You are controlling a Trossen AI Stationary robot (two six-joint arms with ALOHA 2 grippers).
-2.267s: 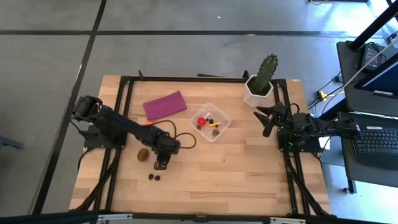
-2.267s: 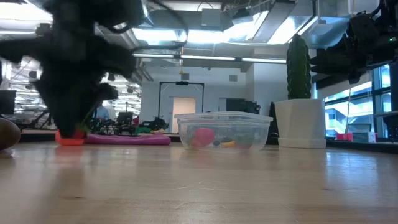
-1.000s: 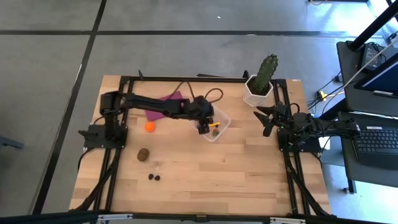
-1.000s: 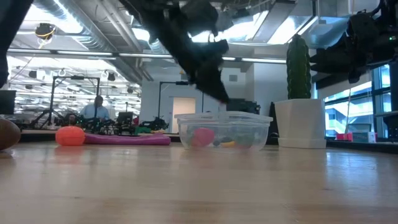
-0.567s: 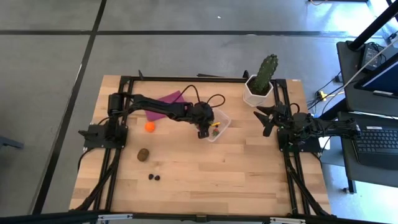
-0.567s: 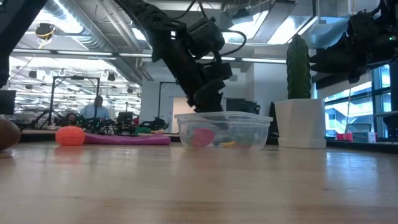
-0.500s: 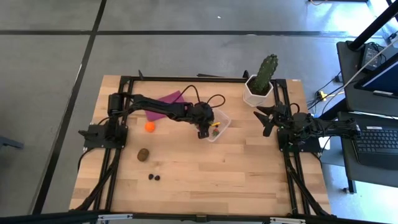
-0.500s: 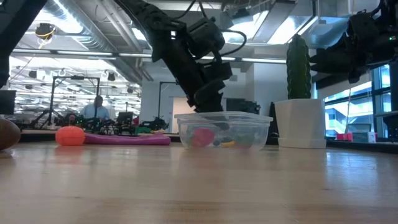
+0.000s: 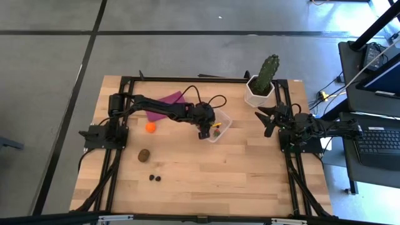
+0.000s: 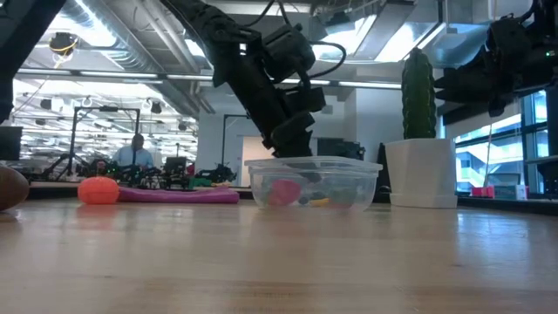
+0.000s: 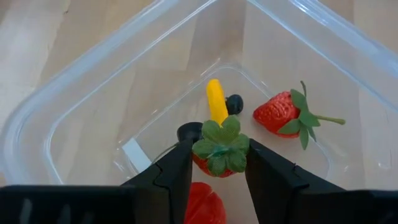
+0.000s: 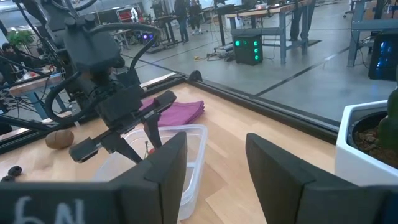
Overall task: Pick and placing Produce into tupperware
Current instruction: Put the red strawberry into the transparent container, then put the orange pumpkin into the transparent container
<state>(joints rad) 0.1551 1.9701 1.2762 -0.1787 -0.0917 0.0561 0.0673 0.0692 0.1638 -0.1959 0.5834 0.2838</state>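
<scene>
Strawberry over the box, several pieces left to collect.
The left gripper (image 11: 219,163) clamps a strawberry (image 11: 219,149) above the tupperware (image 9: 220,127); orange ball (image 9: 150,127), kiwi (image 9: 144,155), dark berries (image 9: 155,178) wait on the table (image 9: 237,181). The right gripper (image 9: 267,120) idles, fingers apart.

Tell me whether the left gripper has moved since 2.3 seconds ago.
Yes. The left gripper moved from beside the brown kiwi-like oval to over the clear plastic tupperware.

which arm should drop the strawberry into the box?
Left. The left gripper already holds a strawberry between its fingers, right over the clear box. The right gripper waits open beside the cactus pot, holding nothing.
</scene>
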